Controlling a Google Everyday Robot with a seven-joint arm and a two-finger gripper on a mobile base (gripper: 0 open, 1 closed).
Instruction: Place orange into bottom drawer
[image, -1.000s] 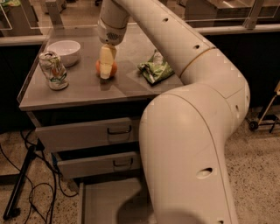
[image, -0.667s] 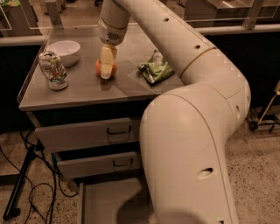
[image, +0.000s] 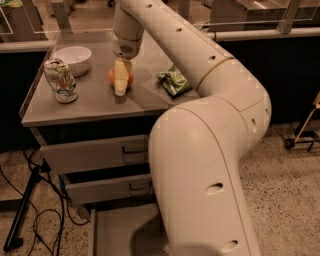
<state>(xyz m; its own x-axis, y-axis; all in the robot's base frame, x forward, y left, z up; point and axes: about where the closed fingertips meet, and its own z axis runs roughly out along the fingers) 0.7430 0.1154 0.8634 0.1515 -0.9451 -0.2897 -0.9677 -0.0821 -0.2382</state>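
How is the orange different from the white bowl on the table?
The orange is bright orange, and the bowl is white. The orange is smaller than the bowl. The gripper is down right at the orange and hides its middle, while the bowl stands alone near the back left corner. Both are round, and both sit on the grey tabletop.

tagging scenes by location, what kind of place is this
Likely an office or lab workspace: a grey drawer cabinet, speckled floor with cables. The gripper is down at the orange on its top.
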